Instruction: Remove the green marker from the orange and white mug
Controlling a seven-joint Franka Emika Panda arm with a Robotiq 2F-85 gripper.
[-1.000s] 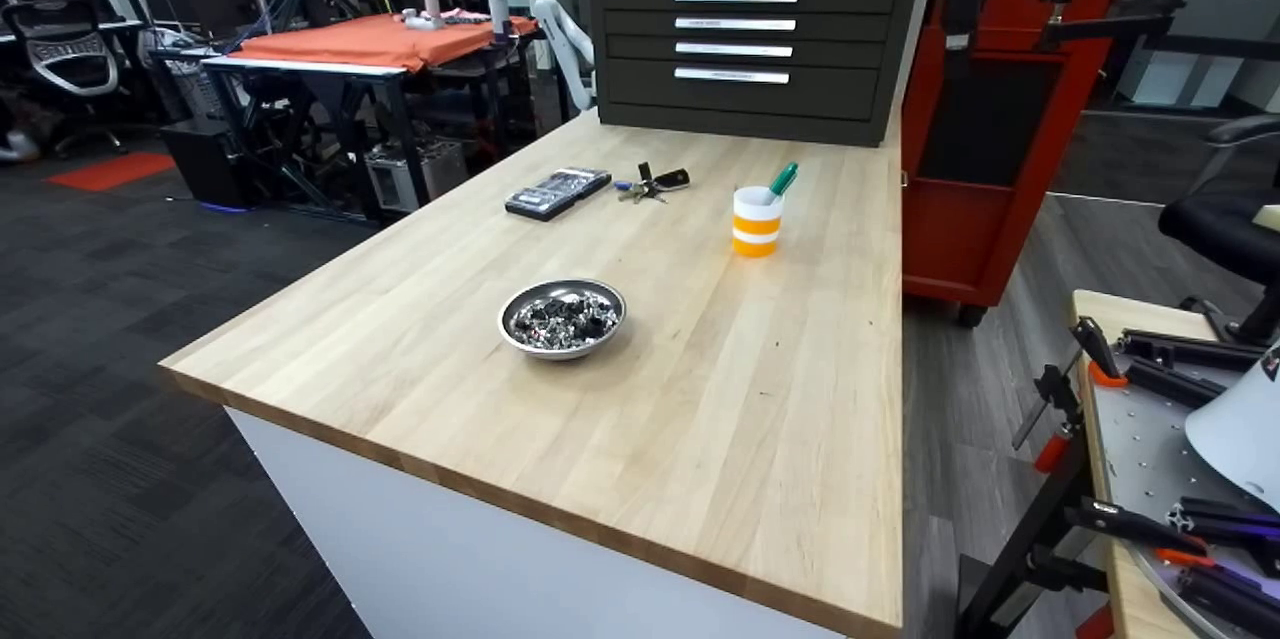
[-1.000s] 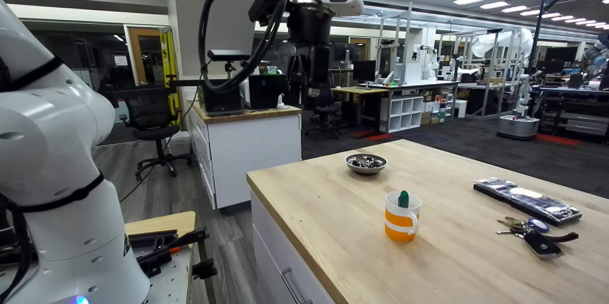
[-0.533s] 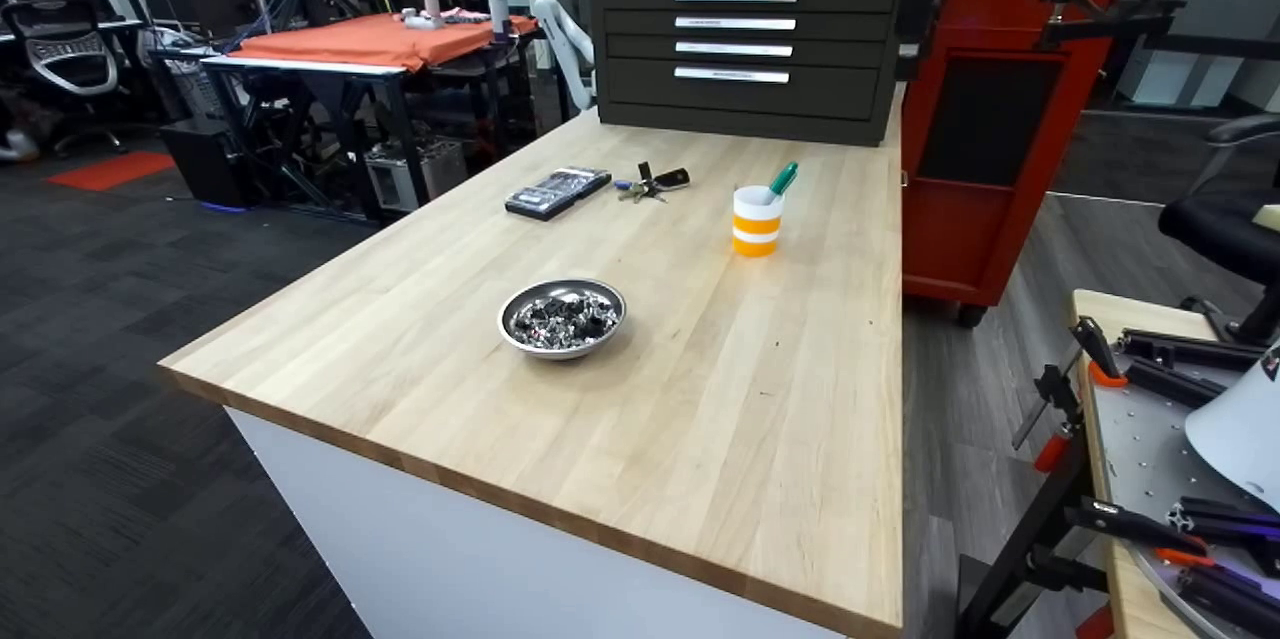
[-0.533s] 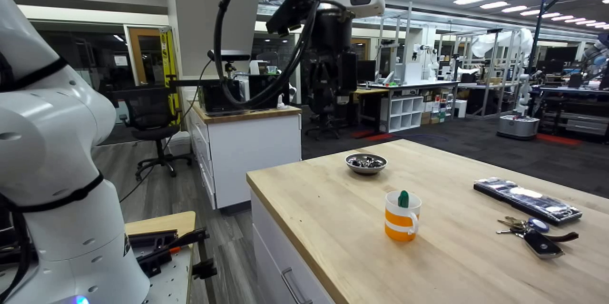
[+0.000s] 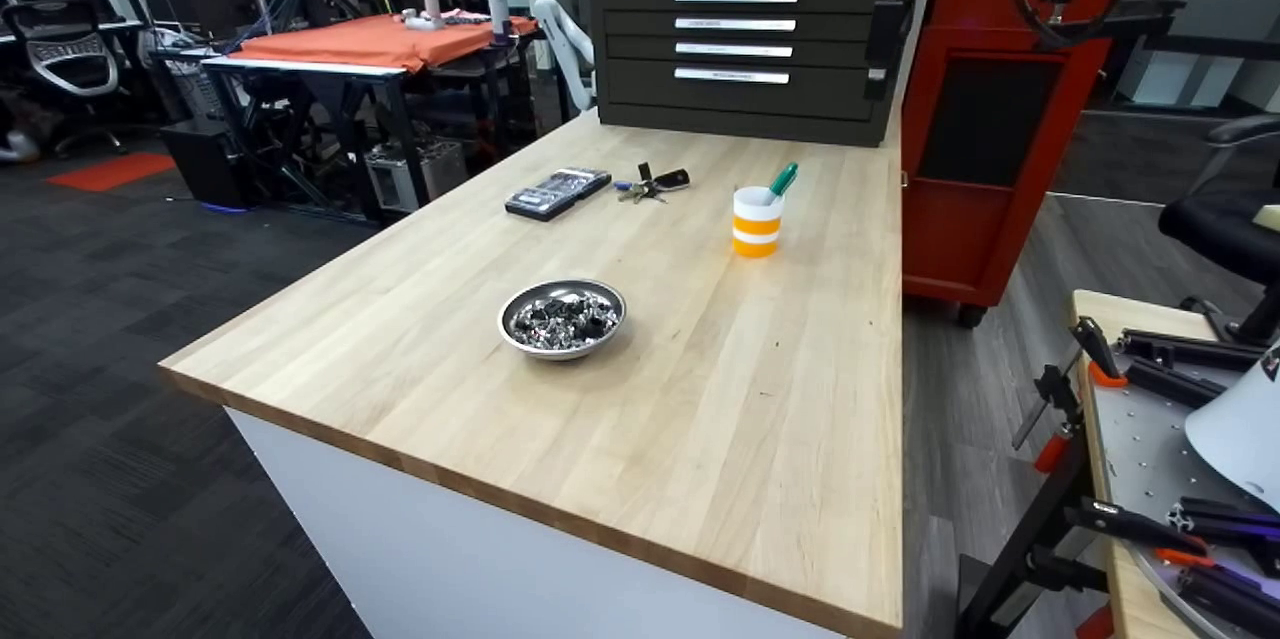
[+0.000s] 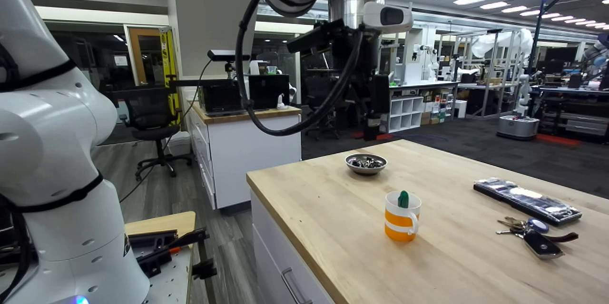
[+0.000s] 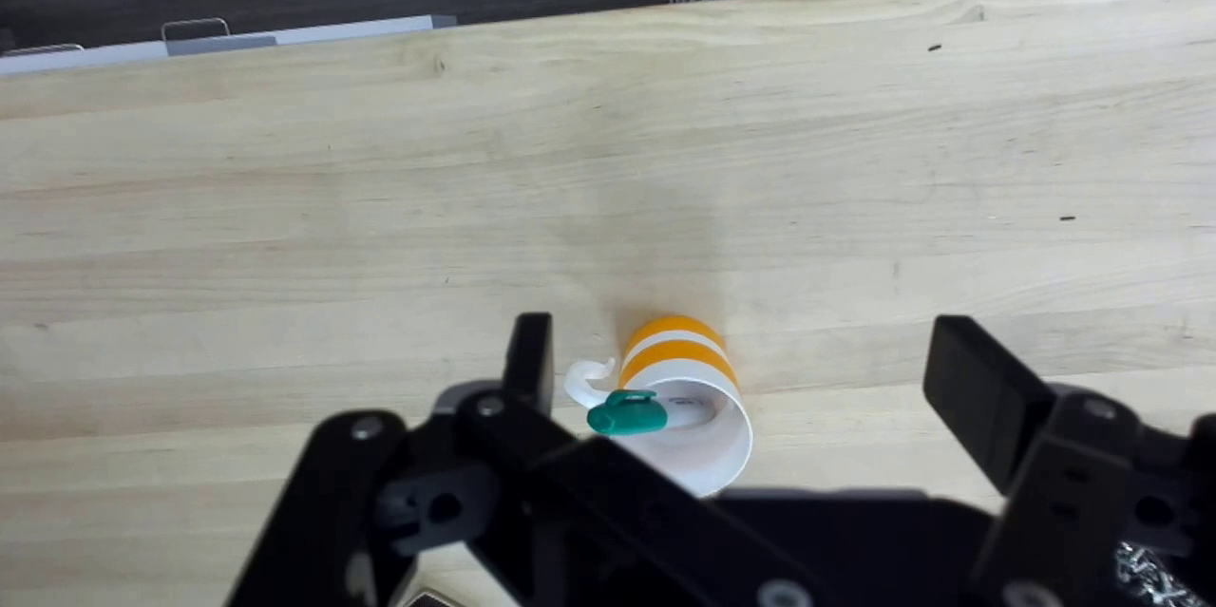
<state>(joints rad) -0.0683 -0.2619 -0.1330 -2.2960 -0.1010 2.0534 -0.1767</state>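
In the wrist view the claw (image 7: 748, 363) is observed spread wide, the green marker (image 7: 642, 413) leaning toward nine o'clock in the orange and white mug (image 7: 680, 356).

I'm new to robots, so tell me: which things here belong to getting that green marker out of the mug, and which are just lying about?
For the job:
orange and white mug
green marker, leaning in it
claw, open

Just lying about:
metal bowl of small bits
bunch of keys
flat dark case
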